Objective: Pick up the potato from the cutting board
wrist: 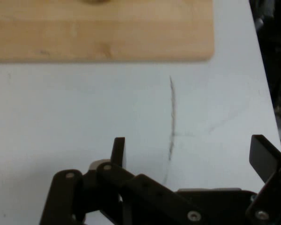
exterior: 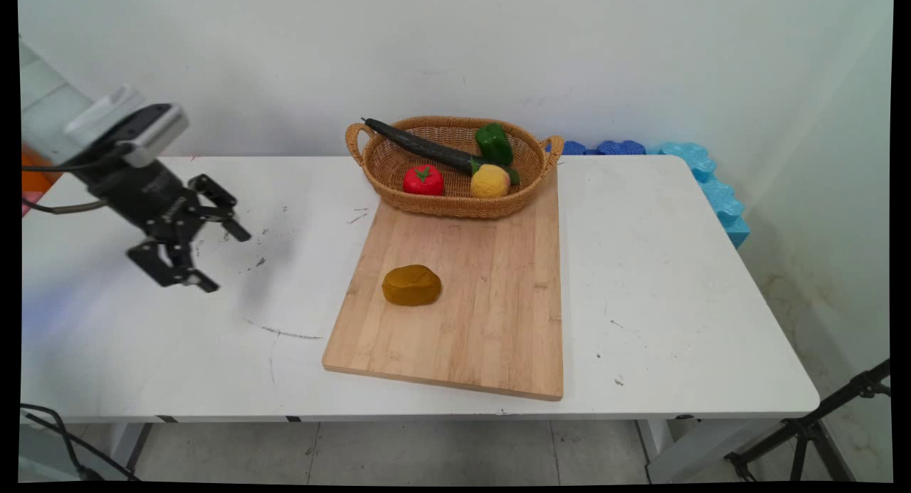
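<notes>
**Pincer spread over bare counter, holding nothing**

White counter [exterior: 676, 279] below pincer [exterior: 213, 258]. Cutting board [exterior: 484, 301] off to its right, apart. Wicker basket [exterior: 455, 201] beyond, with cucumber [exterior: 420, 146], pepper [exterior: 494, 143], tomato [exterior: 423, 181], lemon [exterior: 490, 181]. Nearest: brown potato [exterior: 411, 285] on board; probably light, rigid, smooth; best pinched across its short width.

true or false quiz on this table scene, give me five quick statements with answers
1. The gripper is open and holds nothing. True.
2. The brown lump lies in the basket. False: it lies on the wooden cutting board, in front of the wicker basket.
3. The basket holds a red tomato and a green pepper. True.
4. The gripper hangs over the cutting board. False: it is over the bare white table, left of the board.
5. The dark cucumber lies flat on the table. False: it rests slanted across the basket.
</notes>
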Robot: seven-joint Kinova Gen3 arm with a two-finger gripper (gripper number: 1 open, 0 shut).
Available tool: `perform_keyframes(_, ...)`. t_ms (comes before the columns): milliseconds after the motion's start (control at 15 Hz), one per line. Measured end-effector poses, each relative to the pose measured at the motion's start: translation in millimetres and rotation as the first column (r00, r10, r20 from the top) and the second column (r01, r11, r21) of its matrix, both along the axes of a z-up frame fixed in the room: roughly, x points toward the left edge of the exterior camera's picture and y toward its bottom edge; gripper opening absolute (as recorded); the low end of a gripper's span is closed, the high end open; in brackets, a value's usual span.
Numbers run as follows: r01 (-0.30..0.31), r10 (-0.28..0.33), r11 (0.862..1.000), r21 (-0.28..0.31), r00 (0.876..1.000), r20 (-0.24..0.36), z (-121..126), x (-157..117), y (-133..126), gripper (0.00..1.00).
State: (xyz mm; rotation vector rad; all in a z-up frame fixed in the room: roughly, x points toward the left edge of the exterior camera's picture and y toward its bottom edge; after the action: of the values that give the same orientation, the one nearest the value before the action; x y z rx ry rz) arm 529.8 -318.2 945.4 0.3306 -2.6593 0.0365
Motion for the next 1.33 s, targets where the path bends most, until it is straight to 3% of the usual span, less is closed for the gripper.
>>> perform_keyframes(733,-0.161,0.158,0.986,-0.051,0.986,-0.05,-29.4,-100.0,-32.9,1.0)
perform_keyframes(1333,-0.255,0.249,0.963,-0.087,0.966,-0.069,-77.3,-170.0,-62.3,1.0)
